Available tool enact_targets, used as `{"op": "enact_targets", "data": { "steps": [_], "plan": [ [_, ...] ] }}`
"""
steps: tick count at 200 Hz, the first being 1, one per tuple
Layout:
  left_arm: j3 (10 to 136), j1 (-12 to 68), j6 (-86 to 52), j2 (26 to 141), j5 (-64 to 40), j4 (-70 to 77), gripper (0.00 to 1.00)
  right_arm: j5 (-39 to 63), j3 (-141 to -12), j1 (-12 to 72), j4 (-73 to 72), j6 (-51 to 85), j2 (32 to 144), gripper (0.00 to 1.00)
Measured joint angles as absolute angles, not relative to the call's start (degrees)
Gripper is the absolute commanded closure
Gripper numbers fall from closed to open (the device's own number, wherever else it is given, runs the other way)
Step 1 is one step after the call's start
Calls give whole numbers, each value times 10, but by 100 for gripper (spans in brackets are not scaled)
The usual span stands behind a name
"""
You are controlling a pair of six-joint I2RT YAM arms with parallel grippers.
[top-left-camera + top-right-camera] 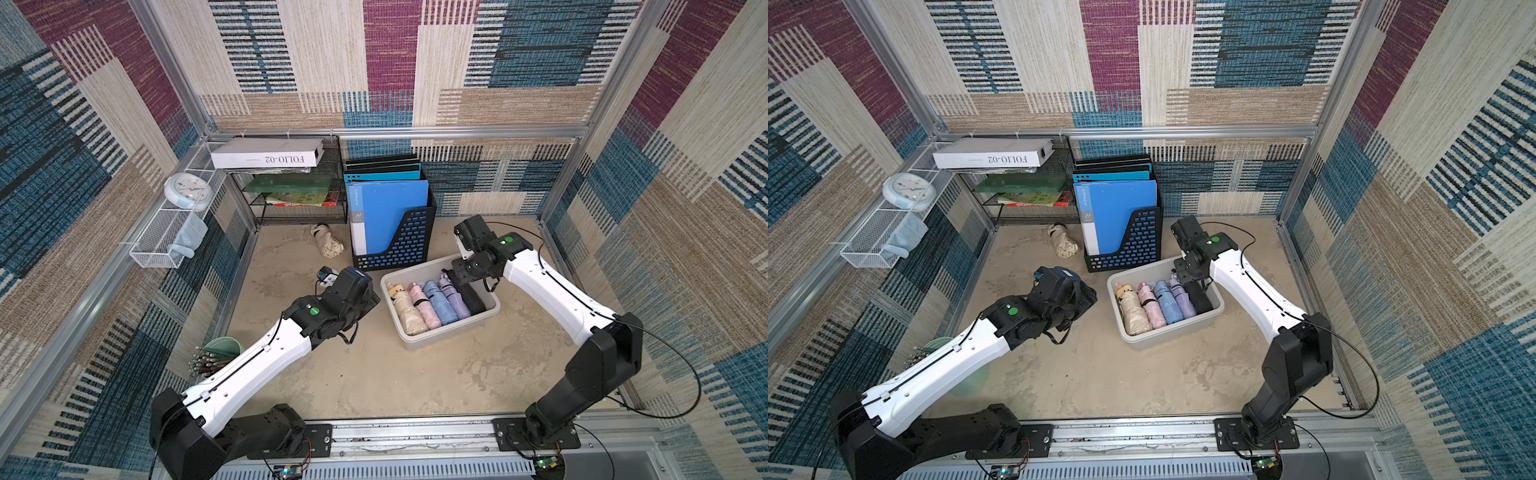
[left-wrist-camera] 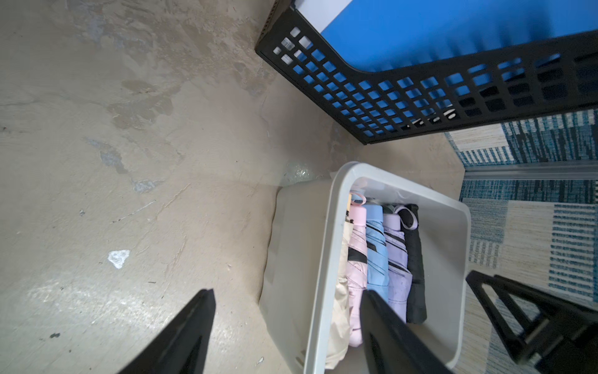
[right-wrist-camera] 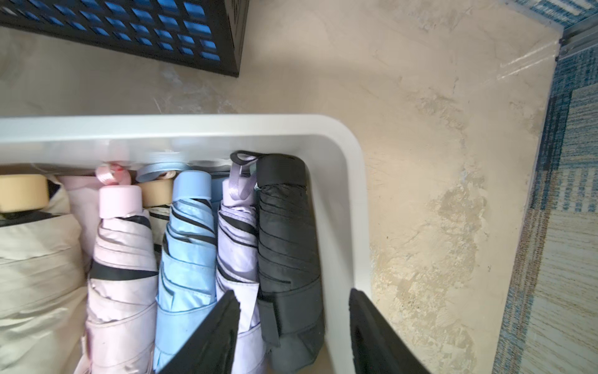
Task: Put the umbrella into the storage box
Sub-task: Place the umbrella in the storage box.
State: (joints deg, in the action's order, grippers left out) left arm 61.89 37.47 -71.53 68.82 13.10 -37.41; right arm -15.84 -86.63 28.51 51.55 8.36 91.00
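Where the right arm reaches down over the storage box, the right jaws stand apart, one on each side of the black umbrella, not squeezing it. That umbrella lies inside the box, last in the row, between the purple umbrella and the box wall. The left jaws are apart too, holding nothing, above the bench beside the box.

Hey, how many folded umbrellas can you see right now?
6. Five lie side by side in the storage box: beige, pink, blue, lilac, black. A loose beige umbrella lies on the table beside the file holder. A second tan cap suggests another hidden underneath.
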Motion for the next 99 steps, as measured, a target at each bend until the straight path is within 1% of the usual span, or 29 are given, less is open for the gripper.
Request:
{"op": "enact_targets", "data": {
  "steps": [33, 66, 81, 99],
  "plan": [
    [619, 294, -699, 692, 119, -389, 28, -155, -776, 285, 425, 117, 800, 44],
    [620, 196, -680, 721, 107, -379, 29, -153, -666, 285, 295, 145, 686, 43],
    [623, 157, -670, 745, 105, -354, 29, -153, -633, 284, 248, 155, 658, 43],
    [635, 122, -655, 783, 99, -316, 29, -154, -617, 284, 213, 164, 649, 42]
  ]
}}
